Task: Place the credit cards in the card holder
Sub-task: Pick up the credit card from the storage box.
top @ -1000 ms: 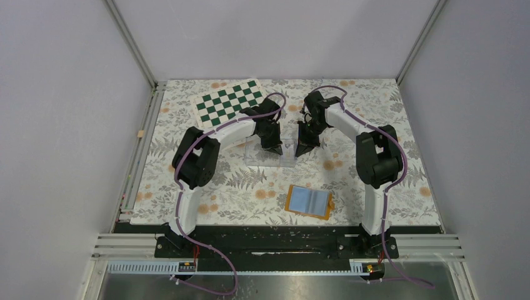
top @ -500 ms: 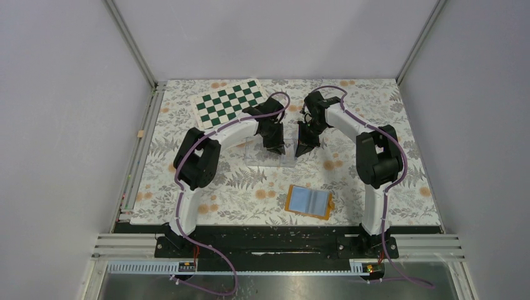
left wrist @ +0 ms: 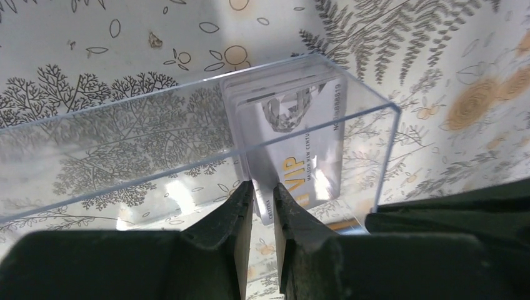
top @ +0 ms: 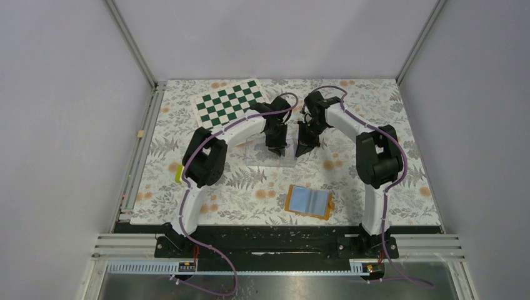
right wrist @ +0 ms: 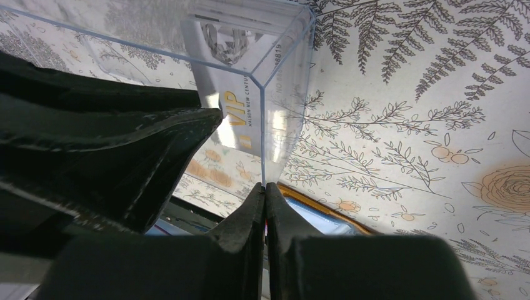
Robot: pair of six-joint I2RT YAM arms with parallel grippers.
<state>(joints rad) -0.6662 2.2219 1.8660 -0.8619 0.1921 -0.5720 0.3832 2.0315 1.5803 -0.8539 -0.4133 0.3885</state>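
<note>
Our right gripper (right wrist: 265, 195) pinches the clear box (left wrist: 156, 125) corner; our left gripper (left wrist: 261, 190), fingers slightly parted, straddles a credit card (left wrist: 300, 144). Closer to us, the card holder (top: 308, 201) looks empty.

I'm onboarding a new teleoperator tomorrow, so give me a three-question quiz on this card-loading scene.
1. True or false: the card holder lies open, with its blue inside facing up.
2. The right gripper is shut on: A) a card, B) the wall of the clear box, C) nothing.
3. What word is printed in gold on the front card?
Key: 1 true; 2 B; 3 VIP.
</note>
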